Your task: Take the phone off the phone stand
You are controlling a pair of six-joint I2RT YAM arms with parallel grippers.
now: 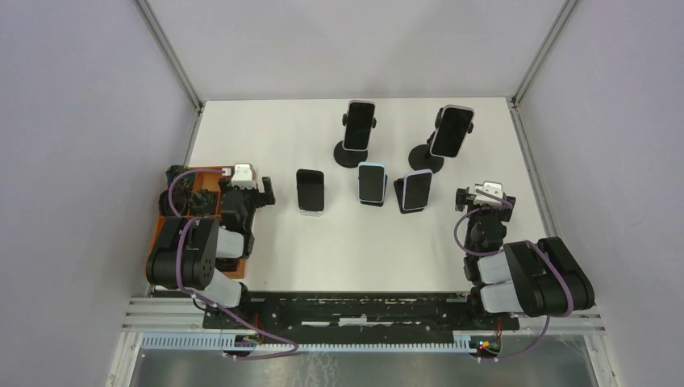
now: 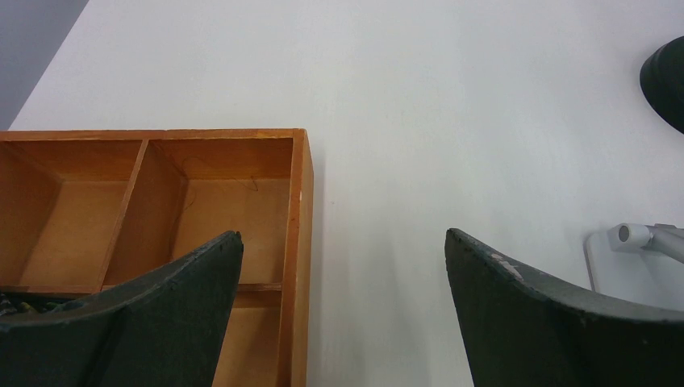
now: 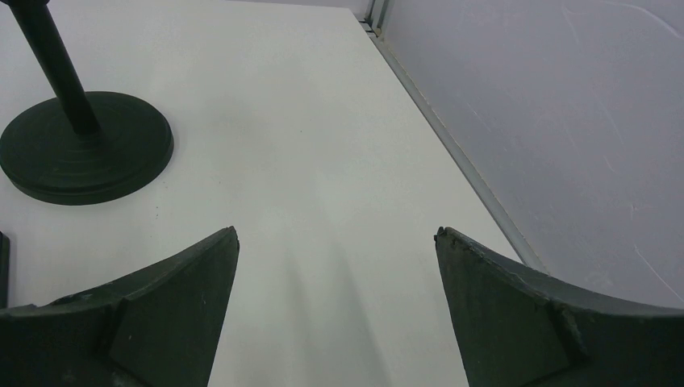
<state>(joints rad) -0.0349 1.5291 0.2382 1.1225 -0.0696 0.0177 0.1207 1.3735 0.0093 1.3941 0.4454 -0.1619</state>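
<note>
Five phones stand on stands on the white table. A phone (image 1: 358, 124) sits on a tall black stand (image 1: 351, 154), and another phone (image 1: 451, 131) on a second tall stand (image 1: 425, 159). In front are a blue-cased phone (image 1: 372, 182), a lilac-cased phone (image 1: 417, 190) and a dark phone (image 1: 310, 190) on a silver stand (image 2: 637, 240). My left gripper (image 1: 248, 187) (image 2: 344, 242) is open and empty beside the wooden tray, left of the dark phone. My right gripper (image 1: 484, 195) (image 3: 336, 242) is open and empty, right of the lilac phone.
An orange wooden tray (image 1: 206, 172) (image 2: 298, 201) with compartments sits at the left edge and holds dark objects. A round black stand base (image 3: 85, 145) lies ahead-left of the right gripper. The enclosure wall and metal rail (image 3: 452, 145) run along the right.
</note>
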